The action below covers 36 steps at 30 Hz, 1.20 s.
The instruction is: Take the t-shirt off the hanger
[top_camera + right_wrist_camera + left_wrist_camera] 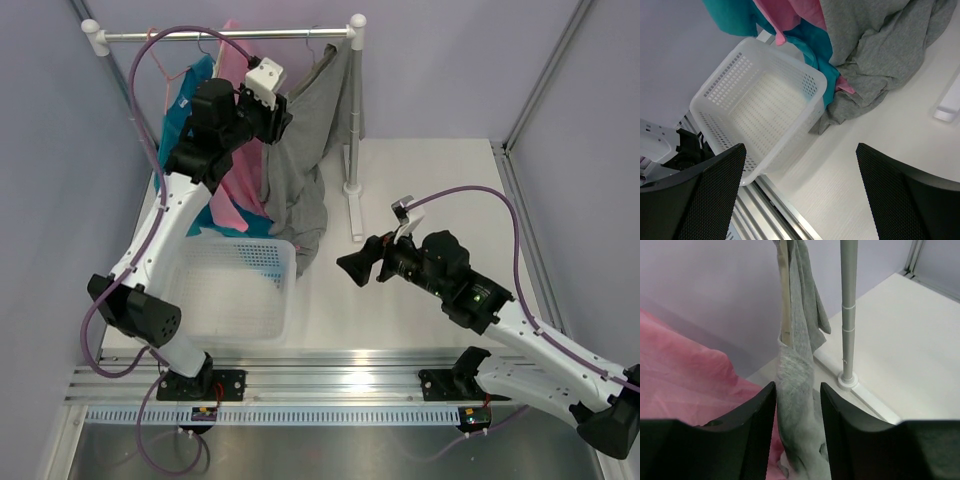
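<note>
The grey t-shirt [300, 150] hangs from the rail at the right end, and its lower part is bunched on the table. It also shows in the left wrist view [795, 380] and the right wrist view [880, 45]. A thin beige arm of the hanger [784, 295] shows inside the shirt's top; its hook [322, 52] is on the rail. My left gripper [278, 120] is raised at the shirt's left side. Its jaws [797, 390] are open around a hanging fold, with a gap on the right side. My right gripper [352, 268] is wide open and empty [800, 165] above the table.
A white mesh basket [240, 242] stands at the front left, also seen in the right wrist view [790, 63]. A pink garment [235, 75] and a teal garment [190, 100] hang left of the shirt. The rack post [353, 110] and its foot stand just right of the shirt.
</note>
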Motion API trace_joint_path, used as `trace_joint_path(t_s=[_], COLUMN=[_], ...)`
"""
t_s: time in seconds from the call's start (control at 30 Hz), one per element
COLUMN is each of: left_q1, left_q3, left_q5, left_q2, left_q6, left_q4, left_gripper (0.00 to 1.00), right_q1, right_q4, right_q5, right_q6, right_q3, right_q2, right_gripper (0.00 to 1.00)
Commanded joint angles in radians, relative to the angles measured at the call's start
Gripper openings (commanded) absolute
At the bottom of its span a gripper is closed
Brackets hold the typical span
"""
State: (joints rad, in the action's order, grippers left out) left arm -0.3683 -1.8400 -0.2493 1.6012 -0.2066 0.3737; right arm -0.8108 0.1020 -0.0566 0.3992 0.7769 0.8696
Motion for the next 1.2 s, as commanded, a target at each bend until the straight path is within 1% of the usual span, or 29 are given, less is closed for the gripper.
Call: trace_joint_path(t_s=[0.0, 0.03, 0.17, 0.2, 0.27, 0.3, 0.37, 0.4, 0.43, 0.53, 0.77, 0.9, 1.0, 1.17], left_q1=[0.002, 0.002, 0.002, 0.002, 0.000, 0.002, 0.002, 0.002, 0.002, 0.000, 0.000, 0.000, 0.000, -0.001], left_q3=[-0.057, -0.064, -0.077, -0.076, -0.070, -0.068, -0.062, -0.036, -0.019, 0.010, 0.035, 0.087, 0.097, 0.104], left_q5=[-0.015, -0.013, -0.010, 0.005, 0.033, 0.071, 0.109, 0.119, 0.128, 0.130, 0.148, 0.157, 0.174, 0.163], left_q2=[0.042, 0.048, 0.060, 0.057, 0.043, 0.040, 0.020, 0.008, -0.019, -0.050, -0.110, -0.159, -0.179, -0.222], left_q6=[-0.019, -0.020, -0.014, -0.016, -0.016, -0.011, -0.005, 0.004, 0.009, 0.029, 0.085, 0.093, 0.087, 0.102], left_q4=[0.001, -0.001, -0.021, -0.025, -0.053, -0.061, -0.094, -0.114, -0.166, -0.220, -0.269, -0.309, -0.303, -0.245], left_gripper=[0.41, 0.41, 0.24, 0.14, 0.01, 0.00, 0.00, 0.00, 0.00, 0.00, 0.00, 0.00, 0.00, 0.00], right_q1=[0.005, 0.005, 0.005, 0.005, 0.005, 0.005, 0.007, 0.006, 0.005, 0.005, 0.005, 0.005, 0.005, 0.005], right_q4=[-0.004, -0.001, 0.002, 0.002, 0.004, 0.001, 0.001, 0.001, -0.001, 0.007, 0.015, 0.018, 0.016, 0.015], right_q5=[-0.015, -0.012, -0.012, -0.009, -0.009, -0.009, -0.011, -0.009, -0.006, 0.003, 0.035, 0.052, 0.051, 0.052], right_q6=[-0.007, -0.008, -0.008, -0.008, -0.008, -0.008, -0.008, -0.008, -0.010, -0.013, -0.028, -0.034, -0.036, -0.043], right_q3=[0.035, 0.036, 0.036, 0.036, 0.036, 0.036, 0.039, 0.039, 0.041, 0.044, 0.045, 0.047, 0.047, 0.047], right_q2=[-0.027, -0.032, -0.035, -0.035, -0.032, -0.031, -0.023, -0.018, -0.015, -0.009, -0.003, 0.005, 0.009, 0.011], right_gripper=[1.00, 0.99, 0.99, 0.99, 0.99, 1.00, 0.99, 0.99, 1.00, 0.99, 1.00, 1.00, 0.99, 0.99])
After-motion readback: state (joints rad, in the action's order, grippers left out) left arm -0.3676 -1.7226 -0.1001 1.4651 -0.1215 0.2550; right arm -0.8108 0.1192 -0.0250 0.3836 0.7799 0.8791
